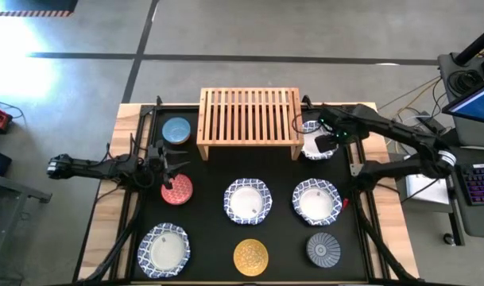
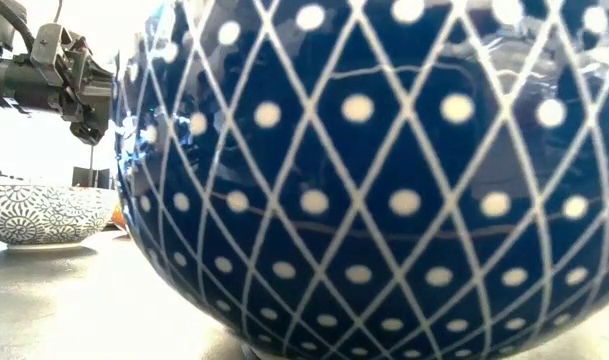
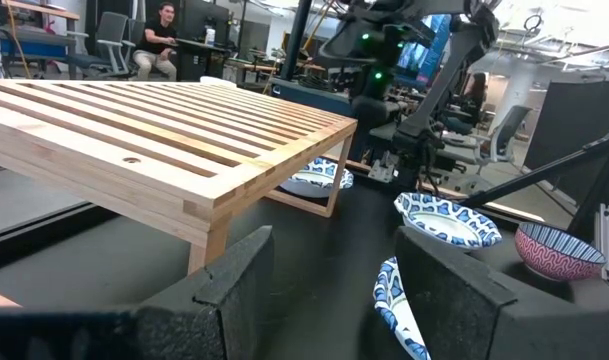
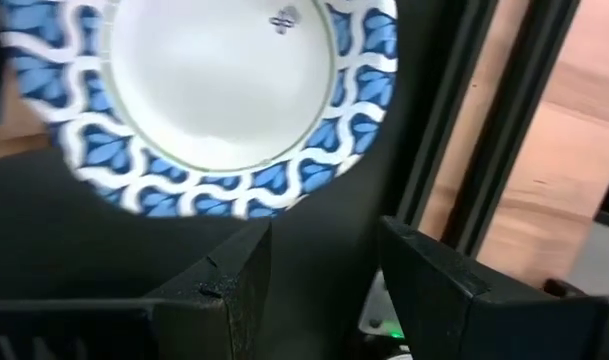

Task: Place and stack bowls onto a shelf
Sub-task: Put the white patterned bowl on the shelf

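Eight bowls sit on the black mat, none on the shelf (image 1: 249, 121), whose slats run front to back while its long side lies across the table at the far edge.

At the left, the left gripper (image 1: 172, 168) hangs with its fingers well apart and nothing between them, between the blue bowl (image 1: 176, 130) and the red bowl (image 1: 176, 190); a large white bowl (image 1: 164, 249) sits nearest the front there.

In the middle stand a second white bowl (image 1: 246, 200) and the yellow bowl (image 1: 250, 257).

To the right are a third white bowl (image 1: 316, 200) and the ribbed dark grey bowl (image 1: 323, 249).

The right gripper (image 1: 327, 143) hovers open and empty over the fourth white bowl (image 4: 219, 95), just beside the shelf's right end.

Counted: four white, four smaller.
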Controlling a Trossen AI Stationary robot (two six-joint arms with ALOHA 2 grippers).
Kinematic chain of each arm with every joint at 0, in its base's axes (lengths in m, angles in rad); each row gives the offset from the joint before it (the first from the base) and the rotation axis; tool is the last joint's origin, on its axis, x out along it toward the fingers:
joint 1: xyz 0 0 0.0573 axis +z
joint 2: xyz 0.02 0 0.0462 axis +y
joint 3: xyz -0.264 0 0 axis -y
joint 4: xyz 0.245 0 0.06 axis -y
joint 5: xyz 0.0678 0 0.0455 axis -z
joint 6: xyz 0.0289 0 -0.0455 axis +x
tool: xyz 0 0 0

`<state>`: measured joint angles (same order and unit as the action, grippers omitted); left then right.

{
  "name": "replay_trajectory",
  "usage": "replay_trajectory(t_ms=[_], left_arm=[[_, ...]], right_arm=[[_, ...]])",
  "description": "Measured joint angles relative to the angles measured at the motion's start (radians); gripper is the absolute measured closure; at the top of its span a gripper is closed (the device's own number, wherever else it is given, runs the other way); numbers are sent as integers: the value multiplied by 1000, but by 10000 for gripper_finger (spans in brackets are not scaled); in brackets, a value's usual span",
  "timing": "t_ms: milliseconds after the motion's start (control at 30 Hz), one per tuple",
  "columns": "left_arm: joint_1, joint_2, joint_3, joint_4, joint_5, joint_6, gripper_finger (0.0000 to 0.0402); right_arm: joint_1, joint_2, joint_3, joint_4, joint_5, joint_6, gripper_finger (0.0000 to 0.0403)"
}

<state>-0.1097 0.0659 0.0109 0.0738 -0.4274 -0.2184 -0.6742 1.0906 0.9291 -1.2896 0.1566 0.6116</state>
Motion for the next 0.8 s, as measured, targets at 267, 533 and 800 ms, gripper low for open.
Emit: replay_trajectory(t_ms=[267, 533, 800], left_arm=[[0, 0, 0, 0, 0, 0, 208], [0, 0, 0, 0, 0, 0, 208], [0, 0, 0, 0, 0, 0, 208]], right_arm=[[-175, 46, 0, 116, -43, -115, 229], [-300, 124, 0, 204, -132, -185, 229], [-328, 187, 0, 213, -132, -200, 229]])
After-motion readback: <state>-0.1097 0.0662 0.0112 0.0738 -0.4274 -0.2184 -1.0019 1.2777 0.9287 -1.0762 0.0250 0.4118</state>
